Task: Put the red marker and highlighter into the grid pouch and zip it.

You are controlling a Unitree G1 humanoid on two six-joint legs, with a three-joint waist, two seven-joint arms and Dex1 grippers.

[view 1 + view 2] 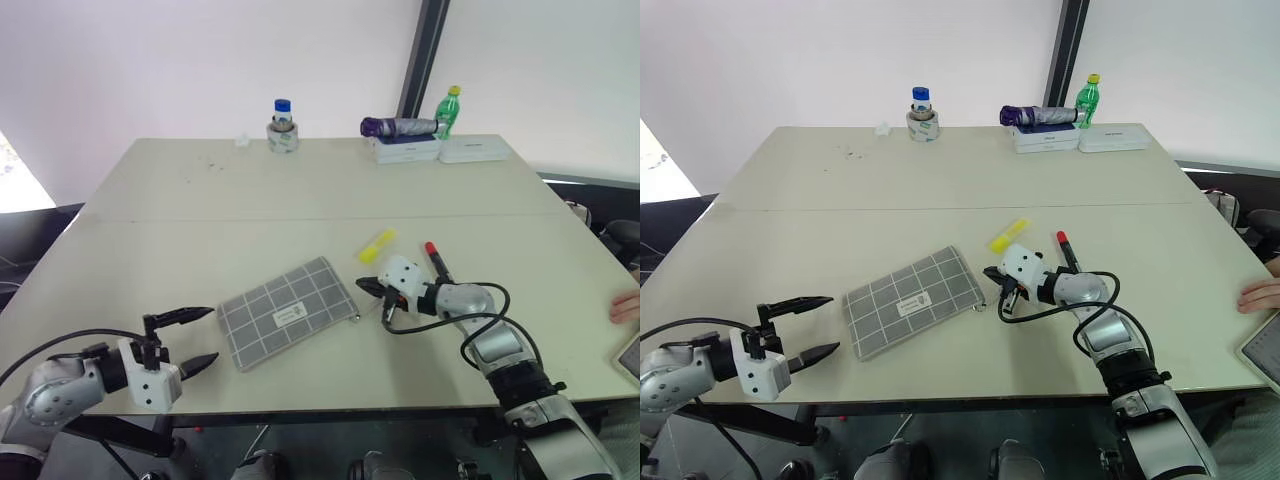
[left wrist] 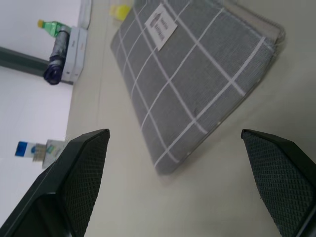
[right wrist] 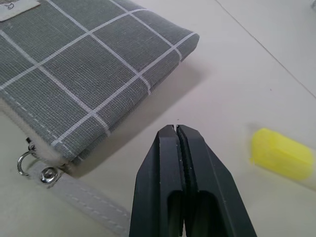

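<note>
My right arm hides part of the red marker (image 1: 436, 260). My right gripper (image 1: 364, 286) is pressed together, empty, beside the grid pouch (image 1: 288, 312); highlighter (image 1: 377, 245) just beyond. My left gripper (image 1: 199, 337) gapes, level.

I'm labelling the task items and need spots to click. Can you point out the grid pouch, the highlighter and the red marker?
grid pouch (image 1: 288, 312): left eye view, on its white centre label.
highlighter (image 1: 377, 245): left eye view, middle of its yellow body.
red marker (image 1: 437, 259): left eye view, on the dark barrel below its red tip.
</note>
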